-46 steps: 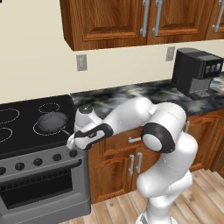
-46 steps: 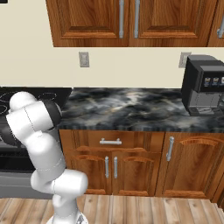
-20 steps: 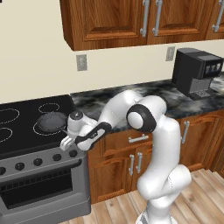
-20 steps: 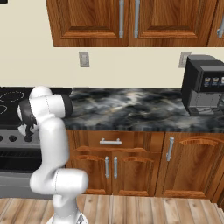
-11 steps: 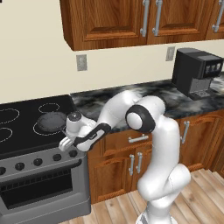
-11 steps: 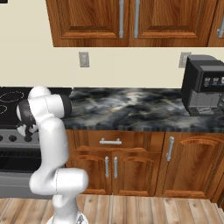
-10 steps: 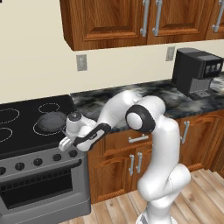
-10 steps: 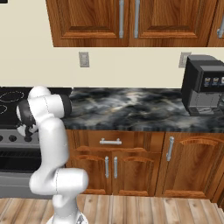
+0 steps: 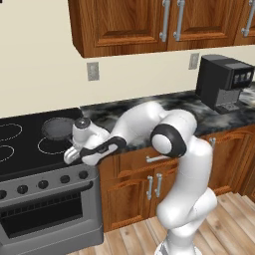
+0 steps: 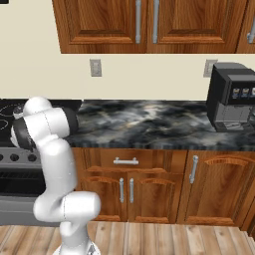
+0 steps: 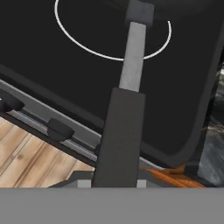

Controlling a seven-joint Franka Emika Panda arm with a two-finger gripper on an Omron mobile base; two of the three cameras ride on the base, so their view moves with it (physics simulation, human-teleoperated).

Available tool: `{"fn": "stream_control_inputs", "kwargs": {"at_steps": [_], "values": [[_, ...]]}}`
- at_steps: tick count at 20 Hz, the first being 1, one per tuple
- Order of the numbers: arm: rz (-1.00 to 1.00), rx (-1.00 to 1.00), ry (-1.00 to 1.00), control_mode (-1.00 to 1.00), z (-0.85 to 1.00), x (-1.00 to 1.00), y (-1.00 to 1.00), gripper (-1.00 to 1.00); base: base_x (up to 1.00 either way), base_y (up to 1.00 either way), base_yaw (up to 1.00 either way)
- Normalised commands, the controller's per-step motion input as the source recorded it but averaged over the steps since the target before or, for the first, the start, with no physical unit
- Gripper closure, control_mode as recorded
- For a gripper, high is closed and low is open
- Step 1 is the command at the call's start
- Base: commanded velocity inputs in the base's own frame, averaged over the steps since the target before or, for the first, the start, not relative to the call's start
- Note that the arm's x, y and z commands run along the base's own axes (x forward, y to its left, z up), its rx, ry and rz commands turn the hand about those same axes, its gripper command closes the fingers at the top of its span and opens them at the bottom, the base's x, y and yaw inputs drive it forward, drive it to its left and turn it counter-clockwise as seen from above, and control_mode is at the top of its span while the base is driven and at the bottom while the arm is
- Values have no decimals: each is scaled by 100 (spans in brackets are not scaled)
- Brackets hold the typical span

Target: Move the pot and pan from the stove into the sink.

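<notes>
Gripper (image 9: 69, 155) down low at the stove's front right corner, jaws pressed in on the pan's long handle; the hand view looks straight along that handle (image 11: 122, 127), dark grip below, grey shaft above, running up toward the pan body at the top edge; the fingertips themselves show on both sides of the handle there, so the clamp reads from how close the handle sits.

Pan (image 9: 58, 127) is held up above the stove's right side, round, shallow and dark, its handle reaching forward to the hand; the black glass stove (image 9: 25, 149) spreads under it, white ring outlines marked on the top, a row of black knobs (image 9: 44, 184) along the grey front and the oven door below.

Out from there, the marbled counter (image 9: 214, 117) runs right from the stove; a black coffee machine (image 9: 222, 82) stands at its far end; a wall outlet (image 9: 92, 71) sits above the counter; wooden cabinets (image 9: 149, 22) hang overhead; more wooden doors (image 10: 149, 196) below the counter, plank floor under all.
</notes>
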Motion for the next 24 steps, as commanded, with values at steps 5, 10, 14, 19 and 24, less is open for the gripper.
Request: {"fn": "stream_control_inputs", "kwargs": {"at_steps": [5,10,14,19,24], "values": [[-7,0,2,-100,74,-24,-3,100,0,0,0],[-7,0,6,-100,73,-35,-13,100,0,0,0],[-9,0,6,-100,54,-49,-27,100,0,0,0],[-9,0,6,-100,41,-60,-40,100,0,0,0],[-7,0,5,-100,34,-69,-47,100,0,0,0]]}}
